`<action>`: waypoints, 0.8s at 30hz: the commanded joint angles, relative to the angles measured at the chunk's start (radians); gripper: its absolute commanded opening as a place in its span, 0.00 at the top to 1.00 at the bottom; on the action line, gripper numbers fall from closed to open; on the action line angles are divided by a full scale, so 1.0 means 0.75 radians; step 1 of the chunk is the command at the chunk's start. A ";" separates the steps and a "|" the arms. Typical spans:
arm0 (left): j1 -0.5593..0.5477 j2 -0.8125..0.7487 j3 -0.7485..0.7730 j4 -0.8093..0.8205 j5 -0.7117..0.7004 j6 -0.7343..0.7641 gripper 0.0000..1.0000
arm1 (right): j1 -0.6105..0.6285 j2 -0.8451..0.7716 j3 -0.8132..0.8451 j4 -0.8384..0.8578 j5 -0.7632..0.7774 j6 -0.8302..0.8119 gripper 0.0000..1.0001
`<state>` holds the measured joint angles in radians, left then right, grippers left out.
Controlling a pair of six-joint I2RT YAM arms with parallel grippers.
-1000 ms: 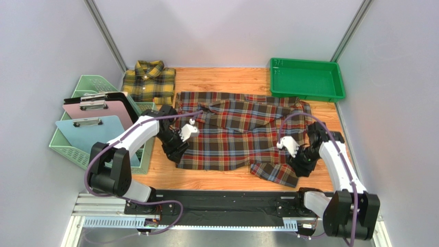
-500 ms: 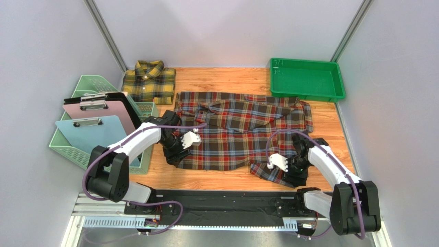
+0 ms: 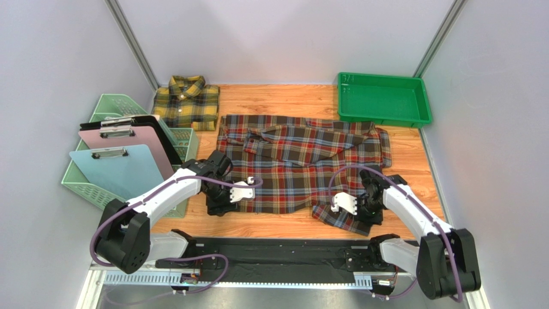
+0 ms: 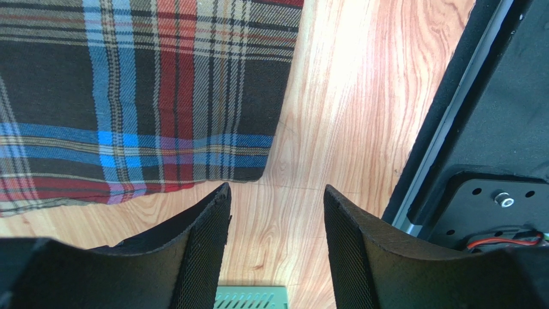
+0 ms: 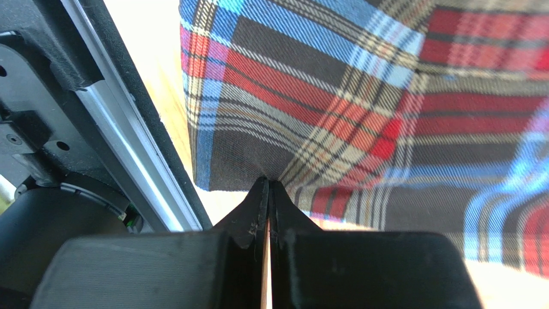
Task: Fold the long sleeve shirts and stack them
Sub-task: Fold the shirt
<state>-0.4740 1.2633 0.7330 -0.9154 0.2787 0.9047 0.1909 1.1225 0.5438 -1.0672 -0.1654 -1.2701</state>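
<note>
The left arm [image 3: 169,188] reaches low across the light wooden table [image 3: 277,100] from its base, elbow bent, and its gripper [image 4: 276,190] hangs open just short of the near left hem corner of the red, brown and navy-blue plaid flannel shirt [image 3: 296,161], with bare wood between the jaws. The shirt lies spread out in the middle of the table, one sleeve folded across its chest. The right arm [image 3: 410,210] folds in tightly from the right; its gripper [image 5: 268,184] is closed, tips meeting right at the hem of the shirt's near right corner, though I cannot tell whether any cloth is caught between them. The yellow and dark green-black plaid shirt [image 3: 187,103] sits folded in the far left corner. Just left of the left arm is a mint-green plastic basket [image 3: 111,105] carrying pink [image 3: 125,138], blue [image 3: 119,168] and black [image 3: 165,132] clipboards. A green plastic tray [image 3: 385,100] occupies the far right.
</note>
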 commanded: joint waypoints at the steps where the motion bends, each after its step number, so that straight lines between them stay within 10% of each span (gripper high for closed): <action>1: -0.027 -0.046 0.000 0.018 -0.003 0.056 0.39 | -0.034 -0.136 0.064 -0.056 -0.019 0.047 1.00; 24: -0.270 -0.015 -0.112 0.218 -0.161 -0.004 0.47 | -0.150 -0.210 0.234 -0.240 -0.066 0.022 1.00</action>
<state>-0.6441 1.2724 0.6628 -0.7849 0.1635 0.9062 0.0814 0.9802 0.6838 -1.2339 -0.2008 -1.2491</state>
